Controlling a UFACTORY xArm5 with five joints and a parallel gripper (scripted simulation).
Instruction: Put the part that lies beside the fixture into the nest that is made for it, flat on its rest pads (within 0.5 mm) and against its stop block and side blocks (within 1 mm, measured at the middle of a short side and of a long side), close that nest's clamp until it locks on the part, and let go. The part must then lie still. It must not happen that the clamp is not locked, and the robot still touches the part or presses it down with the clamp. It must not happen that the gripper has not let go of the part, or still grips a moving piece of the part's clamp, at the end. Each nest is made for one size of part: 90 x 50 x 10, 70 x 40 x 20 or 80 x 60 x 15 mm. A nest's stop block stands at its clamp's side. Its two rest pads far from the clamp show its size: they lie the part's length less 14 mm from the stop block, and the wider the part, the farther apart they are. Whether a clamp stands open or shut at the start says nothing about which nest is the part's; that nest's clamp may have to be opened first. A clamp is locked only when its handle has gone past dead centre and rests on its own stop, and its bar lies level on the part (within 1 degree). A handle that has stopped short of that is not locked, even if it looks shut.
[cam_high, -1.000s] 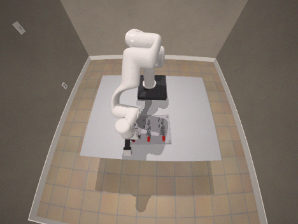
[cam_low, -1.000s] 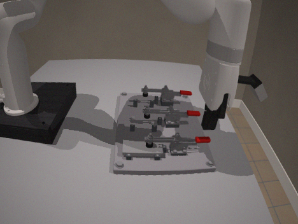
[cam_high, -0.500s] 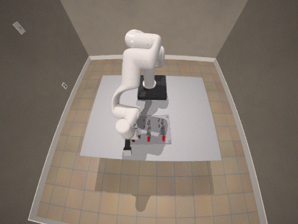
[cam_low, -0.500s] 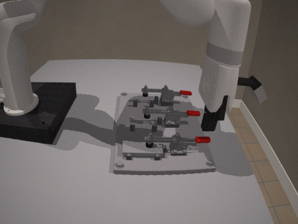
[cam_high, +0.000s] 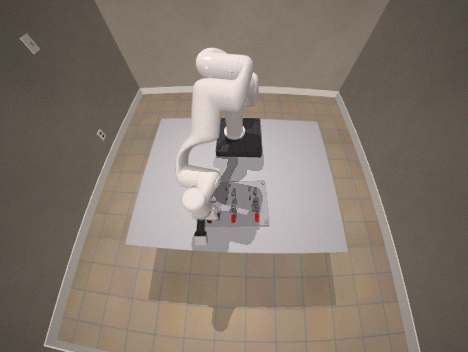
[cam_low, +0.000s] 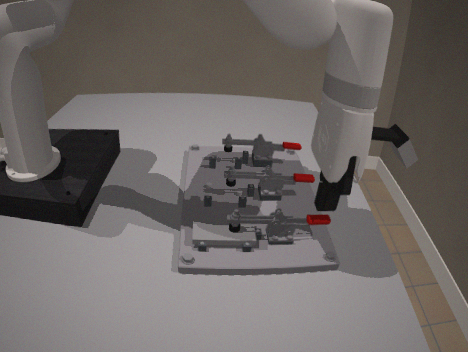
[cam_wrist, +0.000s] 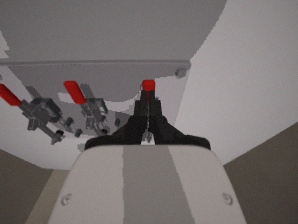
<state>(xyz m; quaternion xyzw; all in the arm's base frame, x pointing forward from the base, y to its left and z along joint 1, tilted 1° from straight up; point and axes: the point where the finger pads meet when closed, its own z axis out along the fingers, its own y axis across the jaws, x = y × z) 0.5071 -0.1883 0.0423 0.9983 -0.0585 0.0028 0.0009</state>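
The grey fixture plate (cam_low: 305, 262) (cam_high: 266, 205) carries three nests, each with a toggle clamp. All three red handles point away from the arm's base and lie low. A light grey flat slab (cam_low: 215, 233), seemingly the part, lies in the nearest nest in the exterior view, under that clamp's bar (cam_low: 250, 218). My gripper (cam_low: 327, 205) (cam_wrist: 148, 98) (cam_high: 212, 216) is shut on nothing. It hangs just above and behind that clamp's red handle (cam_low: 318, 219) (cam_wrist: 147, 84). I cannot tell if the fingertips touch the handle.
The middle clamp's handle (cam_low: 304, 177) (cam_wrist: 73, 91) and the far clamp's handle (cam_low: 292, 145) (cam_wrist: 9, 95) lie beside my gripper. The arm's black base (cam_low: 75, 165) stands behind the plate. The table edge (cam_low: 400, 280) runs close past the handles.
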